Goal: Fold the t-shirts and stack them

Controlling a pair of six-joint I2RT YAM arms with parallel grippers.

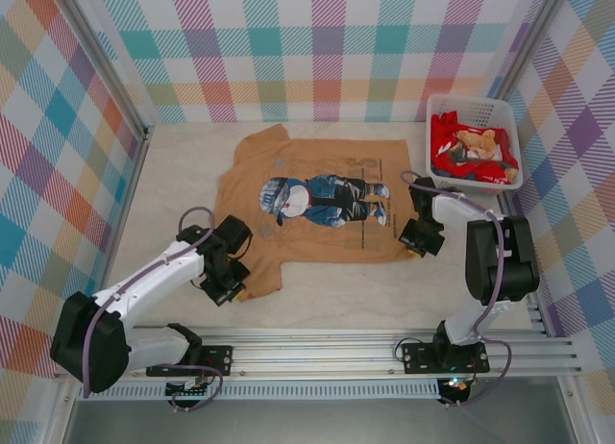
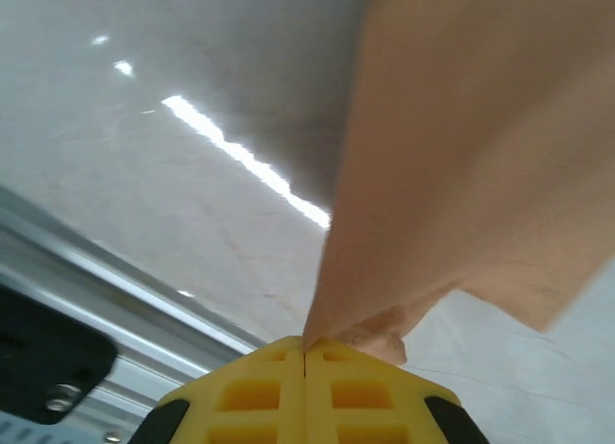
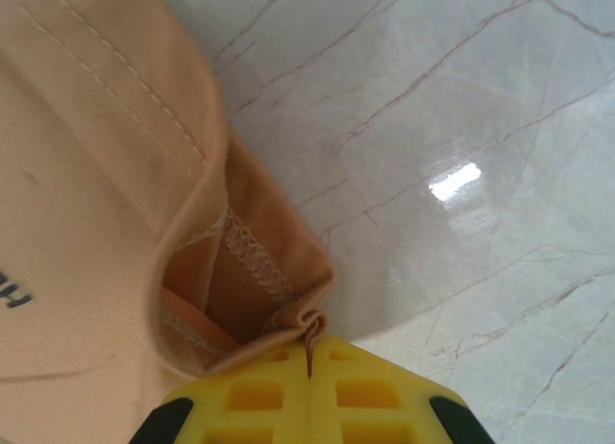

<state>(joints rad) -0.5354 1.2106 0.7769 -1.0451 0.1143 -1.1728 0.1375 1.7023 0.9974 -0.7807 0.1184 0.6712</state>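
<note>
A tan-brown t-shirt (image 1: 317, 180) with a blue-and-white cartoon figure lies spread print-up in the middle of the table. My left gripper (image 1: 229, 288) is shut on its near-left sleeve; in the left wrist view the tan cloth (image 2: 461, 156) rises from between the closed yellow pads (image 2: 306, 367). My right gripper (image 1: 415, 244) is shut on the shirt's near-right hem corner; the right wrist view shows the folded hem (image 3: 259, 271) pinched at the pads (image 3: 309, 353). A red t-shirt (image 1: 452, 141) lies in the basket.
A white lattice basket (image 1: 437, 106) stands at the back right, holding the red cloth and a teddy-bear print. Plaid walls enclose the table on three sides. A metal rail (image 1: 336, 353) runs along the near edge.
</note>
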